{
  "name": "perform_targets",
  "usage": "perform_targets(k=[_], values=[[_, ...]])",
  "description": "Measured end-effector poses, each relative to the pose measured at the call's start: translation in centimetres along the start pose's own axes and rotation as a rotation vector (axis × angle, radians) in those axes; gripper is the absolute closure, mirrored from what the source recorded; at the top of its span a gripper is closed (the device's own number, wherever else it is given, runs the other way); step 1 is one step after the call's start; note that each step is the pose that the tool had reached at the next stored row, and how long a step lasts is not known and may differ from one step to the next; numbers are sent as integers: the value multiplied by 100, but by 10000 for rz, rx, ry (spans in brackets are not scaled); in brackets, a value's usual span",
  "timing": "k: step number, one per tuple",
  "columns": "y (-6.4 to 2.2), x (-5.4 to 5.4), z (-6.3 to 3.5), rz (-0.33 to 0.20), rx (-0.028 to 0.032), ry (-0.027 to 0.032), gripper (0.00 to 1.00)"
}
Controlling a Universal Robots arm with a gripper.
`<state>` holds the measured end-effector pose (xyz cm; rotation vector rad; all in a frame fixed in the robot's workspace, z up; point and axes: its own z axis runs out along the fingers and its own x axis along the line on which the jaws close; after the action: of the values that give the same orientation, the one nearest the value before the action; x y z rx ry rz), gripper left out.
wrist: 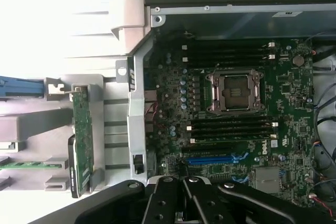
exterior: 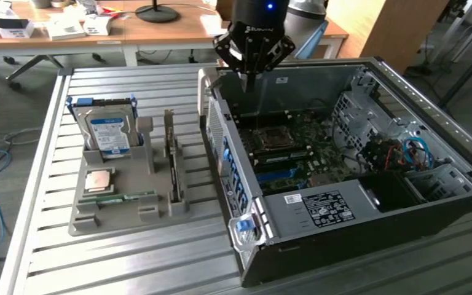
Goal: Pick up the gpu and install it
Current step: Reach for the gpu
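Note:
The gpu (exterior: 170, 157) is a thin green card with a metal bracket. It stands on edge in a slot of the grey holder (exterior: 117, 221), at the exterior view's left of the open computer case (exterior: 318, 212). In the wrist view the gpu (wrist: 83, 140) shows edge-on beside the case wall. My gripper (exterior: 250, 83) hangs over the inside of the case, above the motherboard (exterior: 294, 153), well apart from the gpu. Its fingers (wrist: 167, 198) are shut together with nothing between them.
The holder also carries a silver hard drive (exterior: 109, 132), a square processor (exterior: 98, 179) and a narrow green memory stick (exterior: 117, 198). The motherboard (wrist: 236, 103) has an empty processor socket (wrist: 234, 92) and a blue slot (wrist: 210, 159). Desks stand behind the slatted table (exterior: 137, 264).

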<state>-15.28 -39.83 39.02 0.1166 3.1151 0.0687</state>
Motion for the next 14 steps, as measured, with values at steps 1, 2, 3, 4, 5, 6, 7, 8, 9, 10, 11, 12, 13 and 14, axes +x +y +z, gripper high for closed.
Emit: perform_targets(k=[1, 2, 3, 4, 5, 6, 7, 8, 9, 10, 11, 12, 13, 14], values=[[0, 17, 1, 0, 0, 0, 89], [-1, 34, 3, 1, -1, 1, 89], [-1, 50, 4, 1, -1, 1, 89], [-2, 65, 5, 1, 0, 3, 89], [-2, 80, 6, 2, 0, 5, 89], [-3, 96, 7, 1, 0, 6, 89], [-4, 112, 9, 2, 0, 6, 89], [-4, 129, 10, 1, 0, 8, 89], [-4, 147, 12, 1, 1, 9, 89], [-5, 164, 13, 0, 1, 10, 89], [-5, 180, 14, 1, 0, 10, 89], [-6, 196, 16, 1, 1, 11, 89], [-6, 212, 17, 1, 1, 12, 89], [-7, 229, 18, 2, 1, 13, 89]])
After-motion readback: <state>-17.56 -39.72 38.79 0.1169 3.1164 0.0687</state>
